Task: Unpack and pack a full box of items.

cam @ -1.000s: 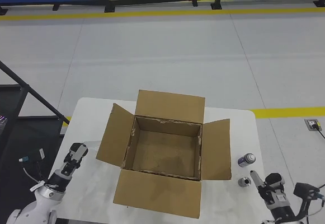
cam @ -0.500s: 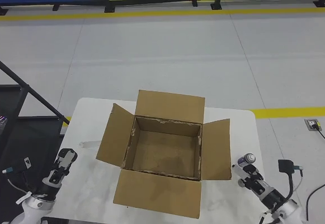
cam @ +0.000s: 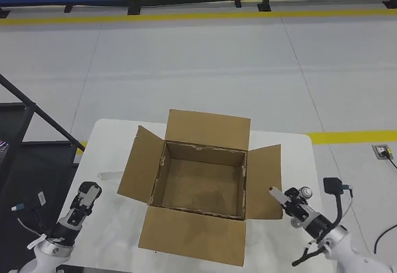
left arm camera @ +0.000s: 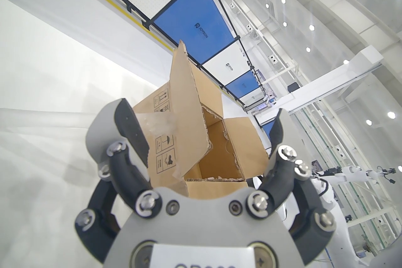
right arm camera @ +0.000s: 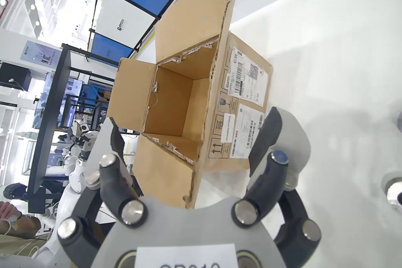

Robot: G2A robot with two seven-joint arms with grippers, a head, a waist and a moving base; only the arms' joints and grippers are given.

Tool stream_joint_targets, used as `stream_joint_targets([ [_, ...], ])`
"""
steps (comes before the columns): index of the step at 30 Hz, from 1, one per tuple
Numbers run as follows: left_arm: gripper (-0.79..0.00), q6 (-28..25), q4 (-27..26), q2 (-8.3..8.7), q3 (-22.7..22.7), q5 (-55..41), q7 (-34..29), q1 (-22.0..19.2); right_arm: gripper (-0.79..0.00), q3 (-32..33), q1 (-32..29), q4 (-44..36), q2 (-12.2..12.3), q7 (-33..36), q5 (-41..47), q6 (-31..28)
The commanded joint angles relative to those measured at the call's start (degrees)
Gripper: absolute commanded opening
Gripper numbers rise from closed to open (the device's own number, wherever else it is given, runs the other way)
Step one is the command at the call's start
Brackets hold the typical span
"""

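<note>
An open cardboard box (cam: 201,184) stands in the middle of the white table (cam: 113,140), all flaps spread and its inside bare. My right gripper (cam: 281,197) is open at the outer edge of the box's right flap (cam: 264,181). In the right wrist view the gripper (right arm camera: 191,137) has the flap's edge (right arm camera: 216,68) running between its wide-apart fingers, touching neither. My left gripper (cam: 90,192) hovers open over the table, a little out from the left flap (cam: 141,164). In its own view the gripper (left arm camera: 204,128) faces the box (left arm camera: 188,112) with nothing held.
A small dark can (cam: 306,193) stands on the table just right of the right gripper. A silver-topped item (right arm camera: 393,191) sits near it. A black frame (cam: 20,109) borders the table's left side. Bare table lies in front of the left flap.
The right arm has swung in from the table's near right corner to the box's right flap. The left gripper drew back from the box, then edged slightly forward.
</note>
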Motion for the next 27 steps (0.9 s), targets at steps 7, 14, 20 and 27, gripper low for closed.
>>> stream_joint_targets([
  [7, 0.0, 0.0, 0.0, 0.0, 0.0, 0.0, 0.0, 0.0, 0.0, -5.2, 8.4, 3.9, 0.7, 5.7, -6.8, 7.9],
  [14, 0.0, 0.0, 0.0, 0.0, 0.0, 0.0, 0.0, 0.0, 0.0, -7.2, 9.8, 5.1, 1.1, 7.1, -6.5, 8.3],
  [20, 0.0, 0.0, 0.0, 0.0, 0.0, 0.0, 0.0, 0.0, 0.0, -8.7, 9.9, 5.6, 1.3, 5.2, -5.2, 7.1],
  [27, 0.0, 0.0, 0.0, 0.0, 0.0, 0.0, 0.0, 0.0, 0.0, -2.3, 0.2, -2.2, 1.9, -1.7, -3.9, 3.6],
])
